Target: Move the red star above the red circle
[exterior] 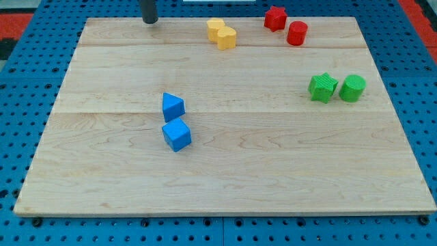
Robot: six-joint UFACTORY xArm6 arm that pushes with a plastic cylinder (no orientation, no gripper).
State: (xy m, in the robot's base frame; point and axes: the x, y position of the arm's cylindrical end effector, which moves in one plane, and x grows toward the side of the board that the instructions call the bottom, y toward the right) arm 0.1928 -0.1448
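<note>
My tip [149,20], a bare rod holding nothing, stood at the counter's [225,178] top edge, well left of the red star [275,18]. The star, small and lobed, sat just up-left of the red circle [297,33]. I judged a short rightward nudge best.

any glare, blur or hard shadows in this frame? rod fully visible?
Camera view: even, soft light, no glare on the board; blocks sharp, with faint short shadows, e.g. under the blue cube. Rod cropped by the view's top; my tip sits at top left, far from the red star.
</note>
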